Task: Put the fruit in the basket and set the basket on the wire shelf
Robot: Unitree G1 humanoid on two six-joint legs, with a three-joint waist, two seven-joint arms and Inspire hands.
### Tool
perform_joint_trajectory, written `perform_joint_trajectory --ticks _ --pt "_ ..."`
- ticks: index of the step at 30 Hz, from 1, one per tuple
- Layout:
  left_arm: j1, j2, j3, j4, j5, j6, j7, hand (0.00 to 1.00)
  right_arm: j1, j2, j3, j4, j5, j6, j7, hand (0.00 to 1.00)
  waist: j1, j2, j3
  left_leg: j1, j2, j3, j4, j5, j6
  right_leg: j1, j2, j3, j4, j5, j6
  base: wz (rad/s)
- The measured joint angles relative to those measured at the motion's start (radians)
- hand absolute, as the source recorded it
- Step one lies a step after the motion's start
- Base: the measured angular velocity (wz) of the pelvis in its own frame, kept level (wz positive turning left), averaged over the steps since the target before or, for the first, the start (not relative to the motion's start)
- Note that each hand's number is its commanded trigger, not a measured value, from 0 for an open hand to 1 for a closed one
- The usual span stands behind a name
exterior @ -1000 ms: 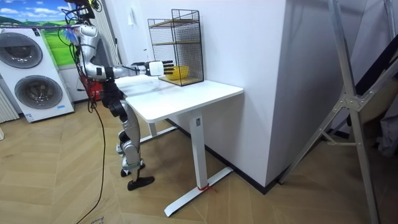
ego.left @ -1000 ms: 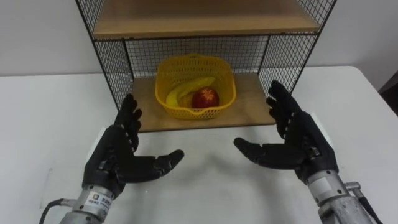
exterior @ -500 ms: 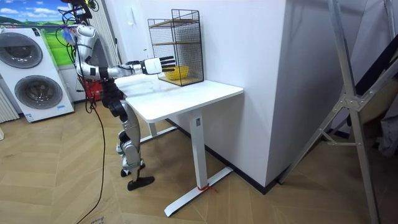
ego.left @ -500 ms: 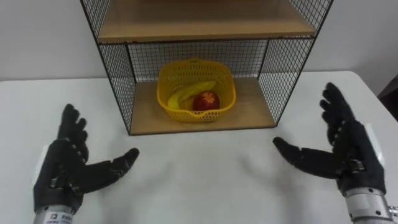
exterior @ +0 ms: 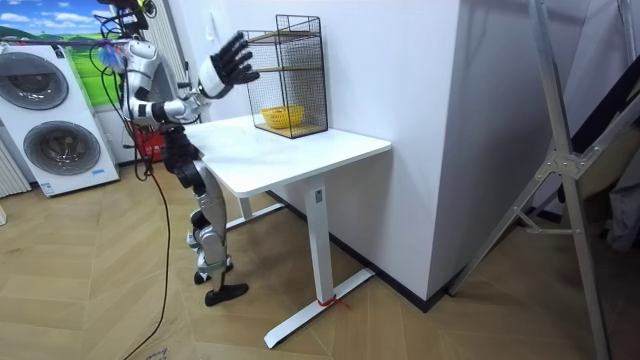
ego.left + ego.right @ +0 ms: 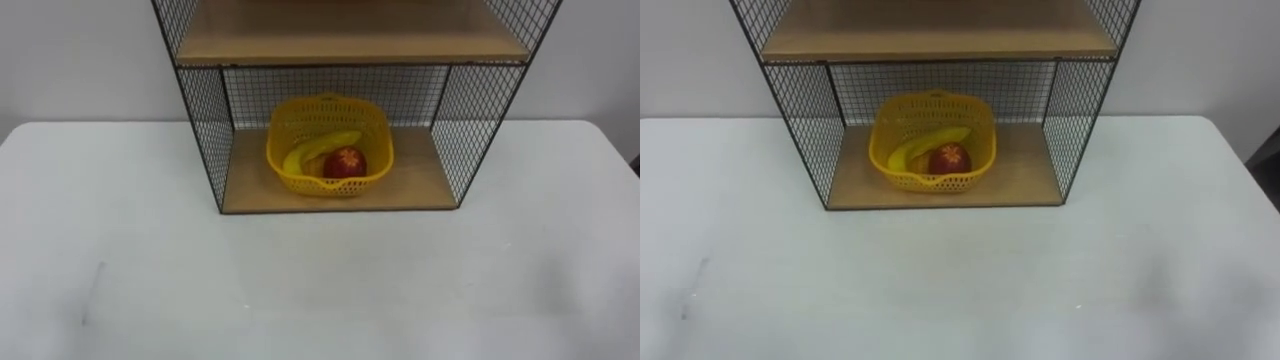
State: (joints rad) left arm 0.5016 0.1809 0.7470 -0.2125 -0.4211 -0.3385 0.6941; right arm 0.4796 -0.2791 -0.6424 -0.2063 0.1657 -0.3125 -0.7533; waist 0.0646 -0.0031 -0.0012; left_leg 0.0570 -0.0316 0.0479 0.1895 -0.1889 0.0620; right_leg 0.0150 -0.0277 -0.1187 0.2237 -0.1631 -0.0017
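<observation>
Yellow plastic basket (image 6: 328, 160) seated mid-frame inside black wire shelf (image 6: 204, 125); right hand (image 5: 228, 62) raised upper left, fingers spread: well clear of shelf.

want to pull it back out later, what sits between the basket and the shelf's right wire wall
Nothing: in the left eye view, bare wooden shelf board runs from the yellow basket to the right wire wall.

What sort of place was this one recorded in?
Probably a laundry or utility corner of a home-like test room: stacked washing machines stand on a wood floor, and a white table against the wall bears a wire shelf with a basket.
</observation>
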Motion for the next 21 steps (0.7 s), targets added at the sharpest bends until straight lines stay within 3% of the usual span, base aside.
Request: perform_joint_trajectory --ticks 4,6,8,13,15,21 --pt "-0.004 0.023 0.077 0.042 -0.057 0.0 0.098 0.0 -0.008 -0.011 -0.064 0.082 0.059 0.003 -0.077 0.0 0.001 0.003 -0.0013 -0.005 0.0 -0.004 -0.001 0.0 -0.001 -0.003 -0.005 -0.007 0.001 -0.002 -0.002 0.06" --pt "0.0 0.069 0.11 0.146 -0.104 0.002 0.141 0.0 -0.009 -0.034 -0.099 0.183 0.098 0.012 -0.123 0.0 -0.002 0.006 -0.0033 -0.03 0.0 -0.004 0.012 0.0 -0.001 -0.03 -0.007 -0.021 0.021 -0.006 -0.007 0.02" --pt "0.002 0.087 0.118 0.243 -0.14 0.01 0.155 0.0 -0.01 -0.049 -0.129 0.262 0.154 0.033 -0.138 0.0 -0.001 0.006 -0.0052 -0.036 -0.002 -0.006 0.012 0.0 -0.001 -0.04 -0.008 -0.024 0.032 -0.01 -0.008 0.03" --pt "0.004 0.079 0.11 0.495 -0.338 0.044 0.16 0.0 0.01 -0.05 -0.153 0.49 0.374 0.069 -0.171 0.0 -0.01 0.007 -0.0071 -0.053 -0.005 -0.019 0.008 0.001 -0.001 -0.053 -0.022 -0.047 0.037 -0.019 -0.01 0.1" --pt "-0.003 0.083 0.109 0.67 -0.44 0.065 0.153 0.0 0.01 -0.047 -0.153 0.635 0.516 0.08 -0.165 0.0 -0.014 0.009 -0.0069 -0.051 -0.005 -0.021 0.009 0.001 -0.002 -0.049 -0.021 -0.043 0.038 -0.018 -0.01 0.04" --pt "0.002 0.069 0.095 1.039 -0.553 0.069 0.117 0.0 0.001 -0.018 -0.149 1.056 0.732 0.084 -0.091 0.0 -0.033 0.01 -0.0125 -0.06 -0.006 -0.04 0.037 -0.015 -0.007 -0.038 -0.022 -0.053 0.036 -0.033 0.001 0.1"
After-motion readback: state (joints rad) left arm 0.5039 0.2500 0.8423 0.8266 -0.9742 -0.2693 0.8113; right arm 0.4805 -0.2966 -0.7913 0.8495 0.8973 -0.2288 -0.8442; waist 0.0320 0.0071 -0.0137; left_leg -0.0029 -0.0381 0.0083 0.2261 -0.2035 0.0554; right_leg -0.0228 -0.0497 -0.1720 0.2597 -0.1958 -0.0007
